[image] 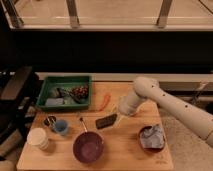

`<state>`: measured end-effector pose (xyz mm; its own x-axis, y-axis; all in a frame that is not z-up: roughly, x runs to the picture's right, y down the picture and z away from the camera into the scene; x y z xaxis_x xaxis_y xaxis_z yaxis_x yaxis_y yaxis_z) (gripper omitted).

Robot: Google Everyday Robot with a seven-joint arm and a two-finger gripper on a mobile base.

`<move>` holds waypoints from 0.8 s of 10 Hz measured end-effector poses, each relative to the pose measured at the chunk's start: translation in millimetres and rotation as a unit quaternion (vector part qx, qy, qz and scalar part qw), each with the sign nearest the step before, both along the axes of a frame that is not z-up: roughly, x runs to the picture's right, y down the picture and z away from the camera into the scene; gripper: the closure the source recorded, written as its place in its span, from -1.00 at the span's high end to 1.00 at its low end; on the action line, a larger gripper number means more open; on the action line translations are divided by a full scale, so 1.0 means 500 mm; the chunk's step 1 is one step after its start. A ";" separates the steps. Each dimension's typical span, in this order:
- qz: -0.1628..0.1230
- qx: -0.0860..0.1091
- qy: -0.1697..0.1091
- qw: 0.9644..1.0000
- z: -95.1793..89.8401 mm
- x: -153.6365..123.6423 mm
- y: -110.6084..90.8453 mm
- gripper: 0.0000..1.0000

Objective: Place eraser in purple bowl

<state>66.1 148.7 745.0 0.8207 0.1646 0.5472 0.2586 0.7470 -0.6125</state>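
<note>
The eraser (106,121), a small flat black block, is at the middle of the wooden table, tilted with its right end a little higher. My gripper (118,119) is right at that right end, touching or nearly touching it, at the tip of the white arm that reaches in from the right. The purple bowl (88,148), round and wide, stands near the table's front edge, below and left of the eraser. Its inside holds nothing.
A green tray (50,86) with several items stands at the back left. An orange object (104,101) lies behind the eraser. A thin utensil (82,123), a blue cup (61,127) and a white cup (38,137) stand at the left. A smaller bowl with a cloth (151,138) is at the right.
</note>
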 end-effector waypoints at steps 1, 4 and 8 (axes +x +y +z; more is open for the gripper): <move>-0.005 0.013 0.002 1.000 -0.029 0.003 -0.023 -1.00; -0.016 0.028 -0.005 0.999 -0.092 -0.006 -0.034 -1.00; -0.031 -0.001 -0.024 0.999 -0.113 -0.059 0.067 -0.79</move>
<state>36.6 182.1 688.3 0.8018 0.1161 0.5863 0.3332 0.7275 -0.5998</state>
